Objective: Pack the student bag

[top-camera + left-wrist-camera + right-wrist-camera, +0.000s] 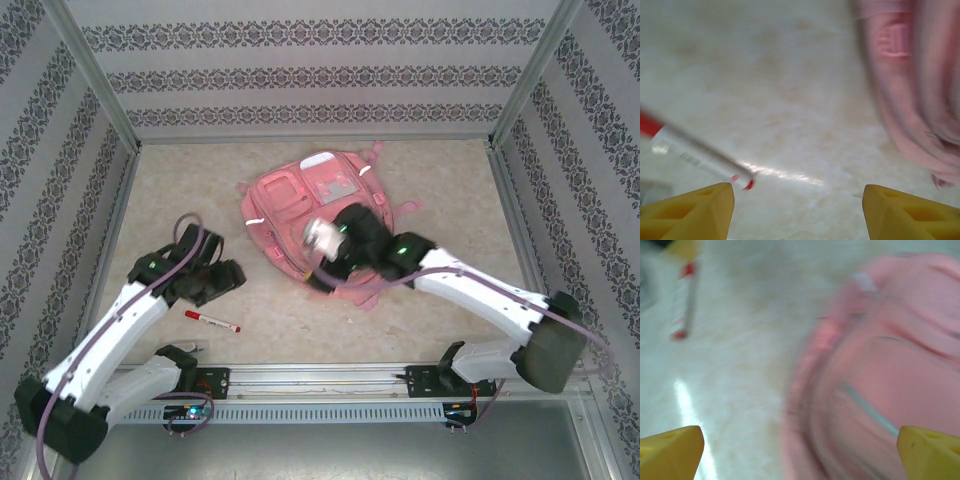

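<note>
Pink fabric bag [300, 215] lies flat on the desk [430, 330], mid-desk toward the back, front up, w/ zip pockets, clear window pocket & pale strips showing. R arm reaches in from the near right. R hand [325, 243] hangs over the bag's near edge and is blurred in the top view. In the R wrist view the R hand [800, 445] is spread wide, yellow fingers [670, 450] at the two lower corners w/ nothing between them. The bag [890, 370] sits below & to the right, smeared by motion. L arm comes from the near left. L hand [215, 275] is over bare desk, left of the bag & apart from it. In the L wrist view the L hand [797, 200] is also spread, nothing pinched. A white pen w/ red cap [211, 321] lies on the desk just near-side of the L hand. In the L wrist view its end [742, 181] is just beside the left finger; can't tell if they touch. Bag edge [920, 100] is at that view's right.
</note>
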`<action>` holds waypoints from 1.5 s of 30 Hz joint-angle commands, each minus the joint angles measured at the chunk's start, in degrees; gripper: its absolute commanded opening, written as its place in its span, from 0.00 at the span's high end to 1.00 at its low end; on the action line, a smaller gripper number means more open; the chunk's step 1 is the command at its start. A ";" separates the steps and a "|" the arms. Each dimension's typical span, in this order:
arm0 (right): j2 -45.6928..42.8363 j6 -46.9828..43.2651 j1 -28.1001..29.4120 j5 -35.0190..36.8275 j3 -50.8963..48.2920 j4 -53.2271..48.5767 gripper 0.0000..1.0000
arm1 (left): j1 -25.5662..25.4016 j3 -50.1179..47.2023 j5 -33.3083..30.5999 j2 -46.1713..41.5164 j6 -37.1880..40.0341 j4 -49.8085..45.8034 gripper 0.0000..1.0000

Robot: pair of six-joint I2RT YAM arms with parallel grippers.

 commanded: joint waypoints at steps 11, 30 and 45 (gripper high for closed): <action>20.90 -4.16 20.10 -1.19 3.07 17.78 0.02 | 10.93 -9.97 -5.31 -3.96 -12.95 -4.98 0.31; 9.75 31.74 -4.47 19.76 -0.65 10.69 0.02 | 10.10 2.72 18.53 22.40 -0.52 32.97 0.24; 3.16 46.74 -11.31 14.67 -11.51 8.37 0.09 | 8.22 24.85 11.70 55.17 10.01 37.81 0.32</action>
